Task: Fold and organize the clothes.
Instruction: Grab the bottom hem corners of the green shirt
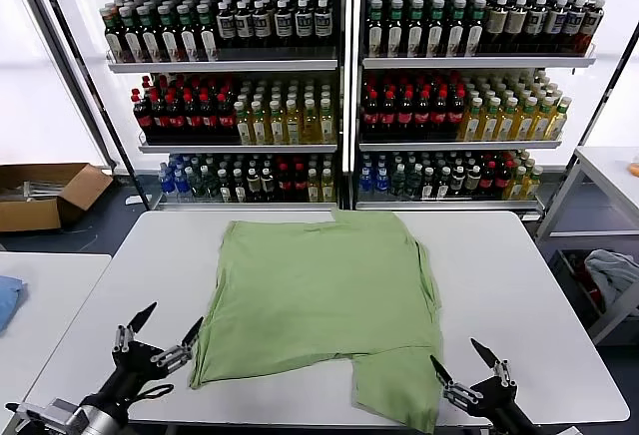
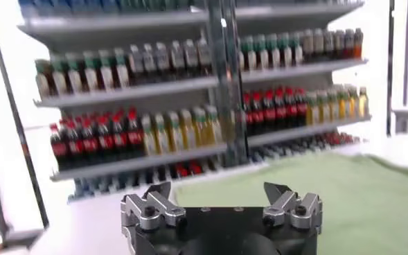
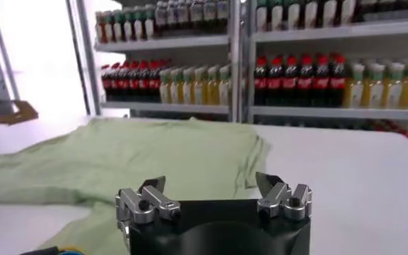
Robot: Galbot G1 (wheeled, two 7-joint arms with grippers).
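- Two shelving units [image 1: 344, 76] stand behind the work area, their rows packed with drink bottles [image 1: 409, 106] — dark ones, red-capped ones, yellow and green ones.
- A white table [image 1: 519, 275] spreads in front of the robot, and a second white surface lies off to the robot's left.
- The light green shirt [image 1: 319, 300] lies flat near the middle of the table with its plain side up. One sleeve reaches toward the near edge on the robot's right; the far hem is slightly rumpled.
- A brown cardboard box [image 1: 45, 196] sits open on the floor to the left, well apart from the table.
- The left gripper [image 1: 158, 330] hovers over the near-left part of the table, just beside the shirt's near-left corner, fingers spread wide and holding nothing.
- The right gripper [image 1: 467, 360] hovers near the table's near edge, just beside the sleeve — also spread wide, empty.
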